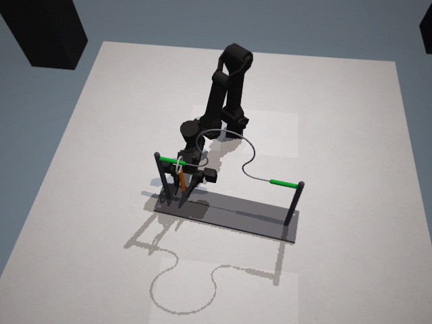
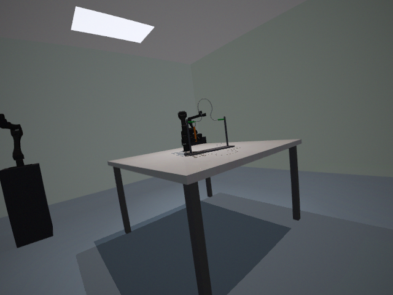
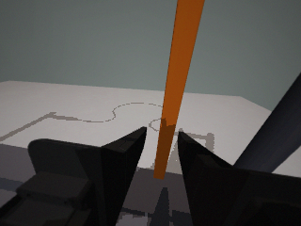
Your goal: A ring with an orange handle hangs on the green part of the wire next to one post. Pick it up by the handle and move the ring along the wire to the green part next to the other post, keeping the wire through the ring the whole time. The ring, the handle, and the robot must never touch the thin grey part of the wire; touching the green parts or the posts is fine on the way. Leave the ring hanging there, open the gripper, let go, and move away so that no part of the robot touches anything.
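A pale table (image 1: 331, 139) (image 2: 221, 161) stands on dark legs on a blue-grey floor (image 1: 45, 100) (image 2: 342, 254), and a darker shadow spreads beneath it. In the exterior view, grey-green walls (image 2: 95, 88) (image 3: 85, 42) meet in a corner, and a bright white panel (image 2: 110, 25) shows in the dim ceiling (image 2: 196, 28). At that view's left, a second black arm (image 2: 17, 142) stands on a tall black block (image 2: 26, 203). On the tabletop lies a flat dark base (image 1: 244, 223) (image 2: 210, 149) with a post (image 1: 163, 177) (image 2: 189, 136) (image 3: 277, 132) near one end and another post (image 1: 293, 205) (image 2: 226, 131) near the other. A curving wire (image 1: 254, 151) (image 2: 211, 107) joins them, grey with green ends, and throws a looping shadow over the pale surface. The ring (image 1: 177, 165) (image 2: 194, 124) hangs around the green part beside the post at the top view's left, its orange handle (image 1: 182, 180) (image 2: 194, 134) (image 3: 179, 85) pointing down. The gripper (image 1: 181, 195) (image 3: 162, 133) is released, its fingers parted on either side of the handle's lower part without clasping it.
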